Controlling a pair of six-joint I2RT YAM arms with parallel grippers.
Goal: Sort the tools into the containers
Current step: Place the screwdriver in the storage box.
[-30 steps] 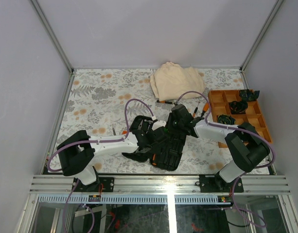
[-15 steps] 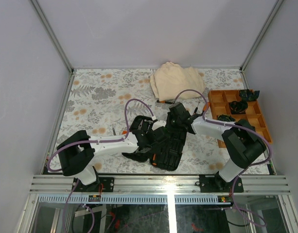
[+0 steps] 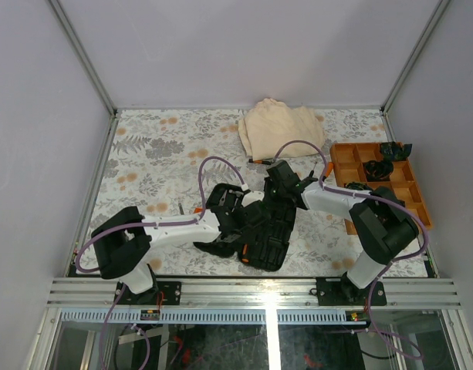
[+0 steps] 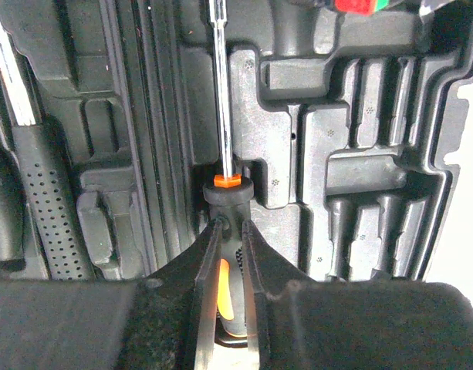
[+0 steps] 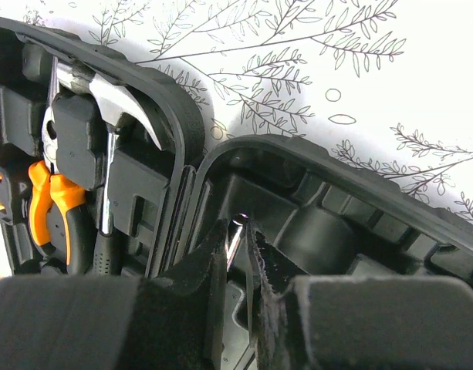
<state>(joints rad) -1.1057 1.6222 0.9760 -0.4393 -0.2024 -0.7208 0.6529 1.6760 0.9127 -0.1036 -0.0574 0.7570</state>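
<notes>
The black tool case (image 3: 261,237) lies open in the middle of the table. My left gripper (image 4: 228,224) is shut on the black-and-orange handle of a screwdriver (image 4: 227,185) that lies over a moulded slot in the case (image 4: 352,177). Its metal shaft (image 4: 220,92) runs away from me. My right gripper (image 5: 237,226) is shut on the tip of that shaft (image 5: 234,231) at the case's far end (image 5: 313,216). In the top view the left gripper (image 3: 250,220) and the right gripper (image 3: 271,196) meet over the case. A hammer (image 5: 116,100) and orange-handled pliers (image 5: 51,200) sit in the other half.
A beige folded cloth (image 3: 281,128) lies at the back. An orange compartment tray (image 3: 346,162) with black items stands at the right. A small screwdriver (image 3: 261,162) lies by the cloth, orange-handled tools (image 3: 326,171) by the tray, and a small tool (image 3: 182,207) left of the case.
My right gripper has closed at the far end of the case. The left arm and the case have stayed put.
</notes>
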